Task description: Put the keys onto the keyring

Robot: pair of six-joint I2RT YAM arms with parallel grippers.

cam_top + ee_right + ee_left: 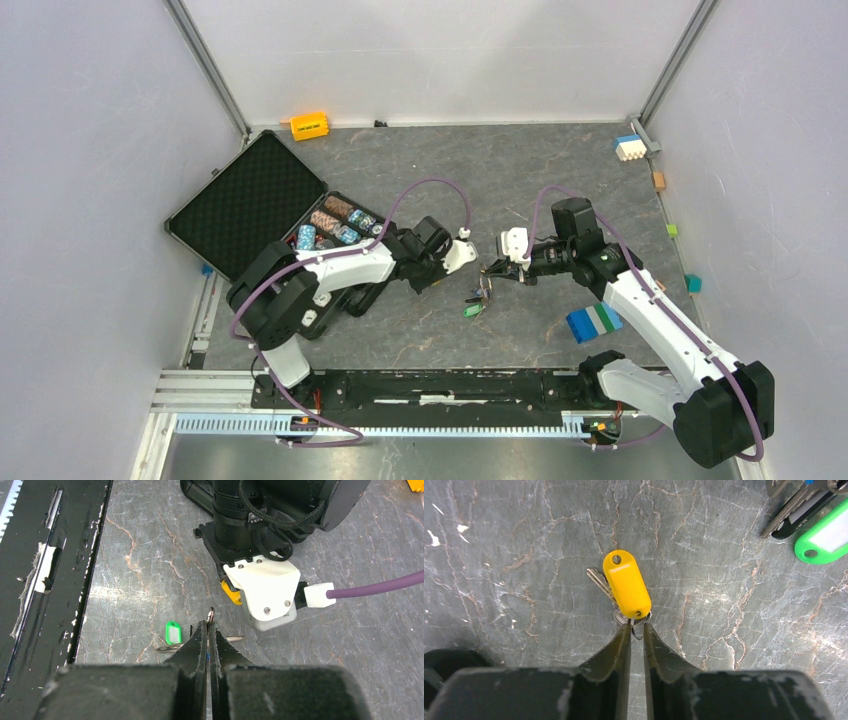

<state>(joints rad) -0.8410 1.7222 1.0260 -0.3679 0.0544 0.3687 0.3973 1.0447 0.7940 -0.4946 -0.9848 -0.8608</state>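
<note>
Your left gripper (636, 627), jaws barely parted, meets the ring end of the yellow-tagged key (626, 585); its length runs ahead toward 11 o'clock.

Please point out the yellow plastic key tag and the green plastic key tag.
The yellow plastic key tag (626, 584), left wrist view, middle of its body.
The green plastic key tag (173, 633), right wrist view, its pale label window.

Grey marbled surface (560, 190) under left end effector (636, 627) and right end effector (209, 625). Pale back wall (450, 50) far beyond them. Left wall (80, 150) and right wall (770, 120) well out to either side. Metal corner posts (205, 65) at back. Aluminium rail (230, 385) behind them, at near edge. Light soft, even.
</note>
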